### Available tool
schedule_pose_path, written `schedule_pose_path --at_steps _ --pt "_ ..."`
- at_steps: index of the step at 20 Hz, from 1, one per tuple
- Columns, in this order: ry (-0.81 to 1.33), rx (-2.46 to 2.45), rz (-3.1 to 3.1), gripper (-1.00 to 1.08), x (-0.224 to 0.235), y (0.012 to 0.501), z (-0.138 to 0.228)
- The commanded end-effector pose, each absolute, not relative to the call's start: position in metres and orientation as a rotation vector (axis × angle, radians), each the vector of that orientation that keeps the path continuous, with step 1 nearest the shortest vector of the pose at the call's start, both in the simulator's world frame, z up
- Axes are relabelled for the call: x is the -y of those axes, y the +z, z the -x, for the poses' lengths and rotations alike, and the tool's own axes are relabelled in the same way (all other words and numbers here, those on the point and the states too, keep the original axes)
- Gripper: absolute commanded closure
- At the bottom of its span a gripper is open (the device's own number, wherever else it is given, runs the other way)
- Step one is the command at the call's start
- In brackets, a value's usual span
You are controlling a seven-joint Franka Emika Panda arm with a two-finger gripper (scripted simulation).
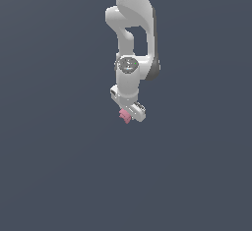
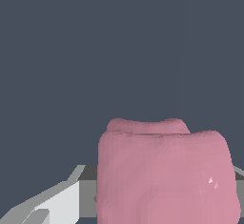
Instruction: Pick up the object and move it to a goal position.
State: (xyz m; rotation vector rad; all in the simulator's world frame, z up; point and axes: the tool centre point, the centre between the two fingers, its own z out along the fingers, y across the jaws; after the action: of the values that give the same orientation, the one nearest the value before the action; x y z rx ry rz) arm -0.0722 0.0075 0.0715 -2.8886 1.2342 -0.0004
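Observation:
The object [image 1: 124, 116] is a small pink lumpy blob that sticks out at the tip of my white gripper [image 1: 128, 114], which hangs from the arm coming down from the top of the exterior view. In the wrist view the pink object [image 2: 164, 175] fills the space between my fingers, with one grey-white finger [image 2: 57, 201] at its side and the other only a sliver at the frame edge. The jaws are closed on the blob. No goal marker shows.
Only a plain dark blue-grey background surrounds the arm [image 1: 133, 38] in both views. No other objects, edges or containers show.

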Motion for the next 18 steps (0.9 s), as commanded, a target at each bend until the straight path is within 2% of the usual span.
schedule_pose_path --at_steps 1,18 --pt "-0.001 -1.234 2.888 1.08 -0.018 0.086 0.075" --pt "-0.005 -1.237 2.891 1.08 -0.127 0.249 0.103"
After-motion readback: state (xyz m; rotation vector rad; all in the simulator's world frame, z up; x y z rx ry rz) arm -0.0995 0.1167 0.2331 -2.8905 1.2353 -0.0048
